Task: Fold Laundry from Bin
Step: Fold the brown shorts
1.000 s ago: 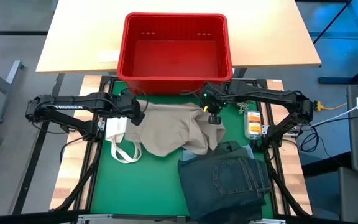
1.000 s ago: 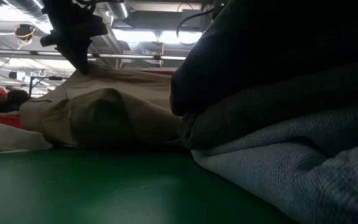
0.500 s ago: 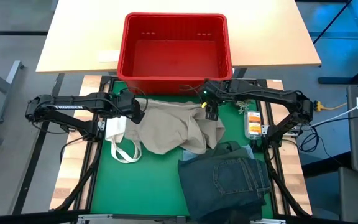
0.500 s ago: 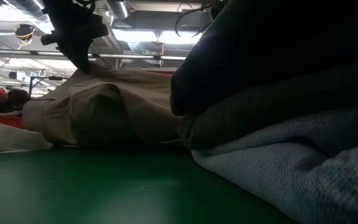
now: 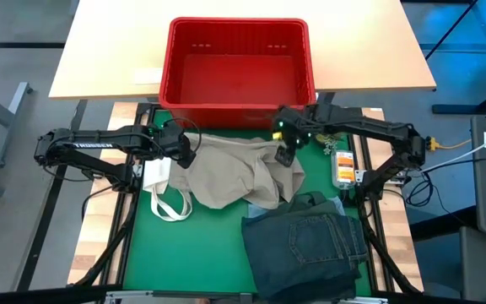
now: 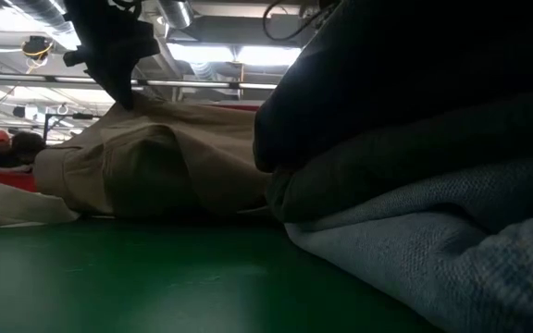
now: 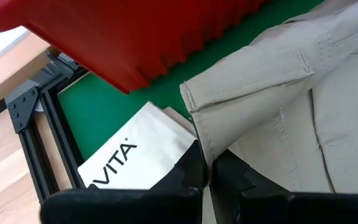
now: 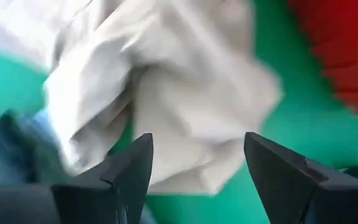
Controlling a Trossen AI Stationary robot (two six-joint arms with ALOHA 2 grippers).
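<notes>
A khaki garment (image 5: pixel 234 173) lies crumpled on the green mat in front of the red bin (image 5: pixel 169 67). My left gripper (image 5: pixel 186 154) is shut on the garment's far left corner; the low view shows the cloth peaking up to it (image 6: pixel 130 104). My right gripper (image 5: pixel 283 154) hangs open above the garment's far right part, its fingers (image 8: pixel 135 168) spread wide with nothing between them. Folded blue jeans (image 5: pixel 306 241) lie at the near right and fill the right of the low view (image 6: pixel 415 139). My left gripper pinches the khaki garment's stitched edge (image 7: pixel 199 134) just below its corner, between its two fingers. The fingers slant down from the table's left side. The held corner is raised off the mat, while the rest of the garment lies on it, slack.
A white tote bag (image 5: pixel 165 192) with loop handles lies under and beside the khaki's left edge, and its printed face shows in the left wrist view (image 7: pixel 135 155). An orange-and-white object (image 5: pixel 342 166) sits by the right rail. Bare green mat (image 5: pixel 192 253) lies at the near left.
My right gripper has opened, let go of the khaki garment's far right part, risen and rolled about its wrist. The released cloth has sunk and settled on the mat. The left-held corner has stayed raised.
</notes>
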